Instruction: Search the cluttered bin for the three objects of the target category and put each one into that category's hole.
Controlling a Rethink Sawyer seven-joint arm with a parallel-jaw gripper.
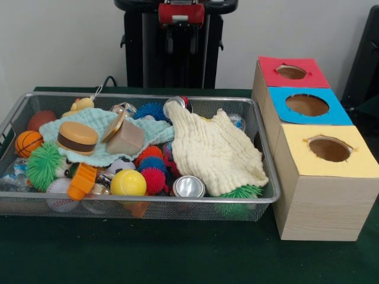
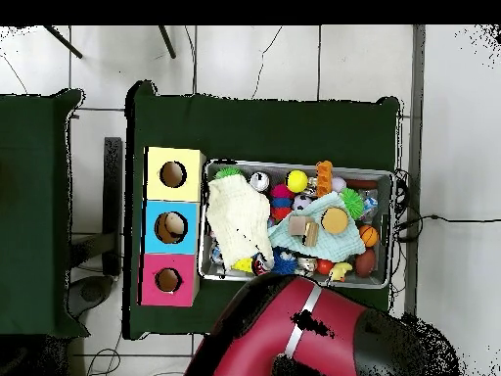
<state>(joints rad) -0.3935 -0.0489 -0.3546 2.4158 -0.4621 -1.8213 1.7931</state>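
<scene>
I see the cream cloth (image 1: 216, 151) covering toys beneath it in the cluttered bin (image 1: 148, 204); the arm (image 2: 303, 338) hides the bin's near rim overhead.

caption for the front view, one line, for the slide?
Wire mesh bin cluttered with toys, balls and two cloths beside three wooden boxes with red, blue and yellow holed tops.

Toys and two cloths crowd the cluttered bin (image 1: 263, 198); the table (image 1: 118, 254) in front lies open.
</scene>
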